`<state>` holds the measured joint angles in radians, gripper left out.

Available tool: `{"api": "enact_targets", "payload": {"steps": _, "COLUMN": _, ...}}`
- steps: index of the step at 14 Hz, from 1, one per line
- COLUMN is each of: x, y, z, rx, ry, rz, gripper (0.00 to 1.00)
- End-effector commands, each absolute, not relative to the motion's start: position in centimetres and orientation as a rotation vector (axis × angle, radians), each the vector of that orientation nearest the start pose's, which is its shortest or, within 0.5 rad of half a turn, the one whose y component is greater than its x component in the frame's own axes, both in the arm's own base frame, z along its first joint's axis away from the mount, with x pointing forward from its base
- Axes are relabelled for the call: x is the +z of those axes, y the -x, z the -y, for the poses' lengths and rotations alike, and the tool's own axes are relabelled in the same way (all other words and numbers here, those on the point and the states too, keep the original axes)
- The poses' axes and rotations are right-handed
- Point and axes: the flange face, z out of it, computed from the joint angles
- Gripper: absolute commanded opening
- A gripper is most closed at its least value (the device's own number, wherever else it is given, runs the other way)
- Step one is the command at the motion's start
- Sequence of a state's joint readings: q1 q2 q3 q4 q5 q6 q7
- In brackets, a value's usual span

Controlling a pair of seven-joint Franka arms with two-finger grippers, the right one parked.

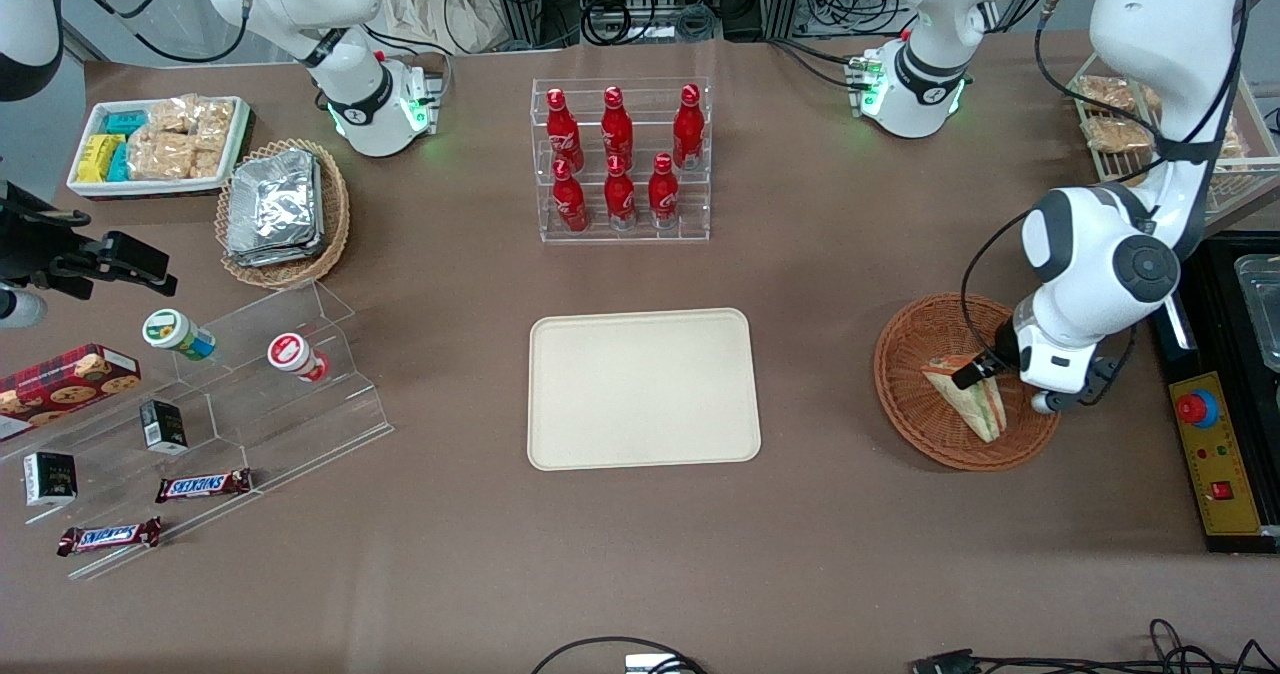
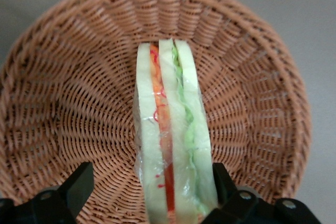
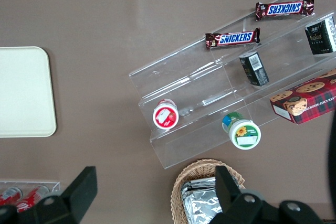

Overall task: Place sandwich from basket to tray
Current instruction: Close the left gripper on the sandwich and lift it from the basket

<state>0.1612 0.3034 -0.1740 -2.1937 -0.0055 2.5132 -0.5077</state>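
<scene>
Front view. At mid-height, toward the working arm's end of the table: reddish-brown wicker basket (image 1: 905, 394), with the sandwich (image 1: 982, 409) lying in it, a pale wedge with its filling edge showing. Directly over the sandwich's upper end: the left arm's gripper (image 1: 980, 369), above the basket's rim, dark fingertips pointing down toward the bread. In the centre of the frame, well apart from the basket: flat cream tray (image 1: 640, 389). Above the tray, farther from the camera: clear rack of red bottles (image 1: 620, 159). Toward the parked arm's end: tan wicker basket of foil packs (image 1: 280, 209) and a stepped clear stand (image 1: 260, 394) with two Snickers bars (image 1: 203, 485) low on it.

Left wrist view. Sandwich (image 2: 170, 145) standing on edge in the basket (image 2: 68, 103), red, orange and green layers between pale bread under clear wrap. Gripper (image 2: 149, 187) spread wide above the wedge, not clamped: one finger (image 2: 79, 182) apart from the wrap with weave showing between, the other in line with the bread's edge.

Right wrist view. At the frame's edge, a rounded corner of the tray (image 3: 23, 90); across the brown table (image 3: 105, 19), the clear stand (image 3: 199, 108) and both Snickers bars (image 3: 232, 38).
</scene>
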Motion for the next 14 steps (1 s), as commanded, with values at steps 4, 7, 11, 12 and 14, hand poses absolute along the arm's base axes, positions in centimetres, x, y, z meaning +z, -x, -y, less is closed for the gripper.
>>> {"api": "enact_targets", "payload": {"steps": 4, "x": 25.1, "y": -57.2, "z": 0.6, "rx": -0.065, "ry": 3.105, "rz": 0.847, "gripper": 0.03}}
{"api": "enact_targets", "payload": {"steps": 7, "x": 26.5, "y": -58.0, "z": 0.6, "rx": -0.022, "ry": 3.105, "rz": 0.819, "gripper": 0.0}}
{"api": "enact_targets", "payload": {"steps": 11, "x": 29.6, "y": -59.4, "z": -1.0, "rx": 0.052, "ry": 3.097, "rz": 0.81, "gripper": 0.0}}
{"api": "enact_targets", "payload": {"steps": 12, "x": 31.6, "y": -60.0, "z": -0.7, "rx": 0.076, "ry": 3.096, "rz": 0.788, "gripper": 0.0}}
{"api": "enact_targets", "payload": {"steps": 14, "x": 37.3, "y": -62.4, "z": 1.3, "rx": 0.123, "ry": 3.111, "rz": 0.725, "gripper": 0.0}}
